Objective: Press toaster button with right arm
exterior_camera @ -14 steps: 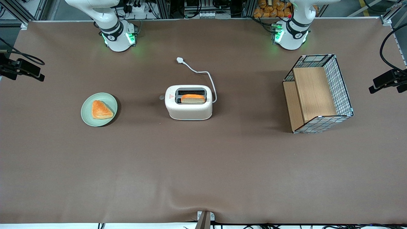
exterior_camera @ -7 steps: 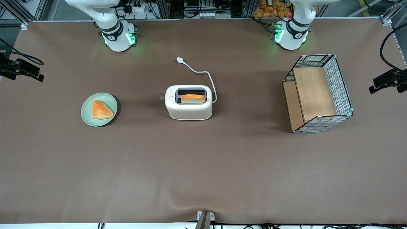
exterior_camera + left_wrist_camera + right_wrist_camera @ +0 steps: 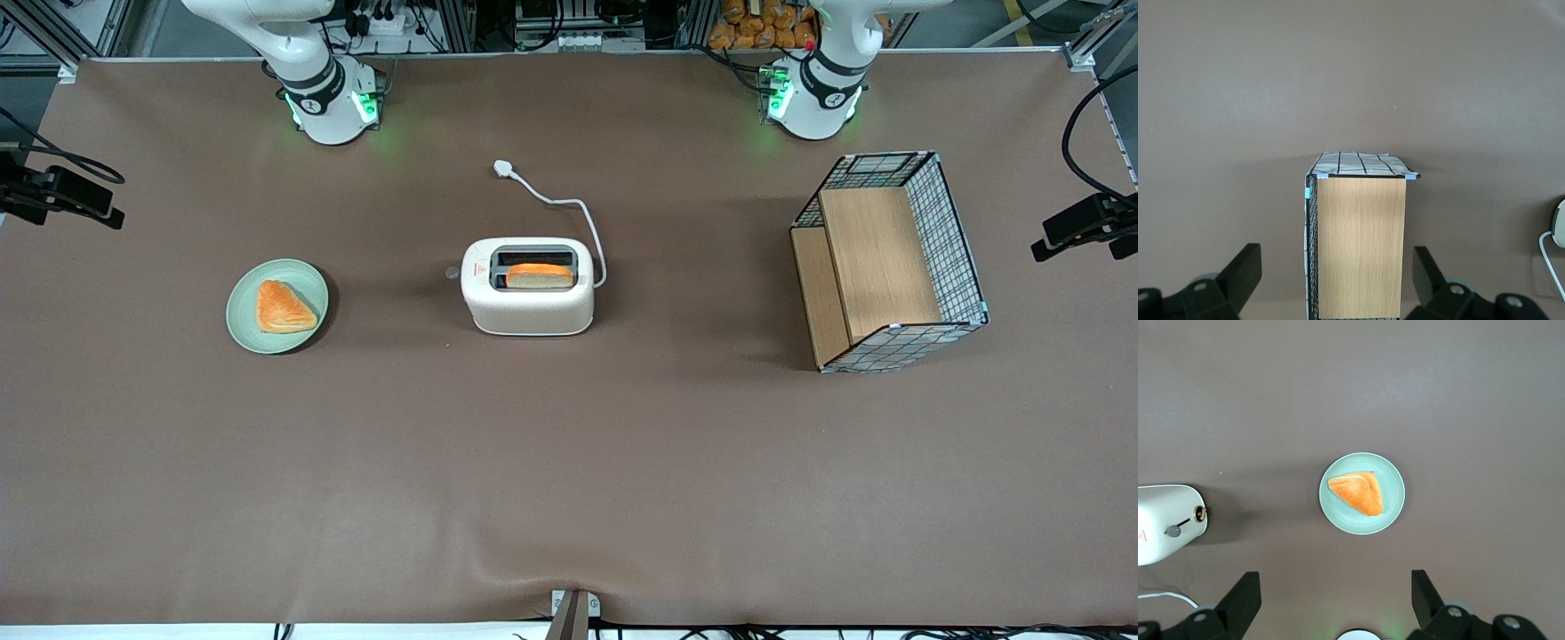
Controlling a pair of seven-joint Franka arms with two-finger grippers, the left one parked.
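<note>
While high above plate (image 3: 1362,493) — claw (image 3: 1336,603) wide open, empty.

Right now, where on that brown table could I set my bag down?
Nearer the front camera than the toaster, plate and crate, the table lies bare. Bare gaps separate those three. The pincer hangs open above the plate.

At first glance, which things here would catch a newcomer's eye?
The cream-white toaster at the table's middle, a bread slice standing in its slot. Toward the working arm's end, a green plate with a golden pastry; the end effector hovers open high above it.
</note>
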